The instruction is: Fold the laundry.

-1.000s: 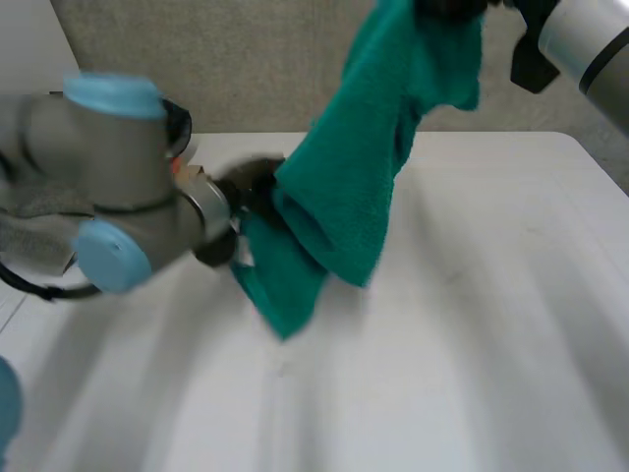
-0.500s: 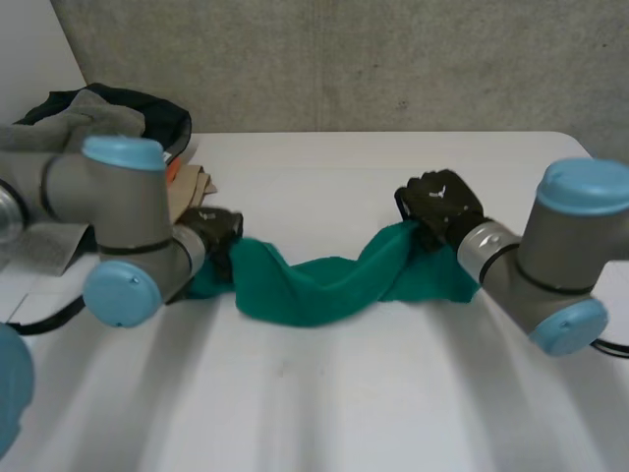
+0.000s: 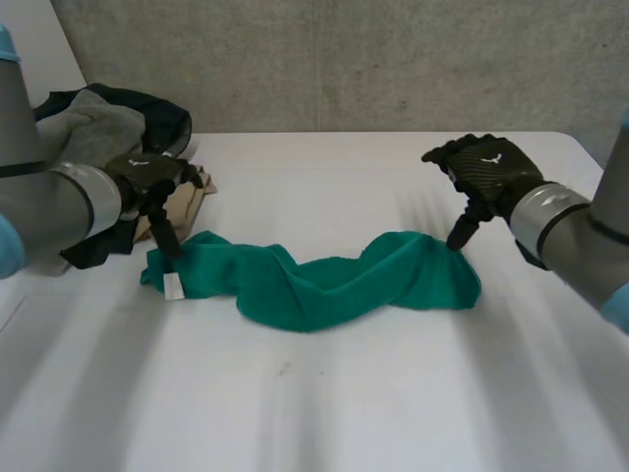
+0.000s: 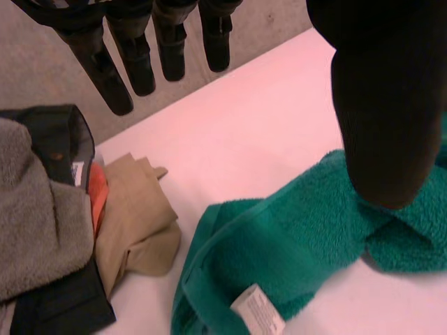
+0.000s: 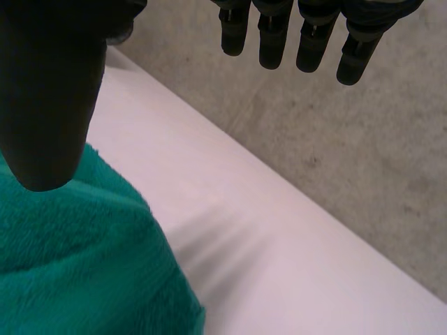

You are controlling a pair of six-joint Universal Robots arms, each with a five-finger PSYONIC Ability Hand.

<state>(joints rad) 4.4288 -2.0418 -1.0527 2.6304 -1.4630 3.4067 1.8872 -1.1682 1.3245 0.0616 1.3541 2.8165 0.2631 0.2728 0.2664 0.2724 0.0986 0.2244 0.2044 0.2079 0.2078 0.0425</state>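
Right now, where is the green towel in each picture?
Head view: the towel lies twisted across the table, stretching from the left robot hand to the right robot hand.
Left wrist view: the towel lies under the left robot hand, beside the clothes pile.
Right wrist view: the towel lies under the right robot hand.
Shared landmark: the white table.

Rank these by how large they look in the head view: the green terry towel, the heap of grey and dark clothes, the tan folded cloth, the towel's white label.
1. Green terry towel.
2. Heap of grey and dark clothes, partly hidden.
3. Tan folded cloth, partly hidden.
4. White label.
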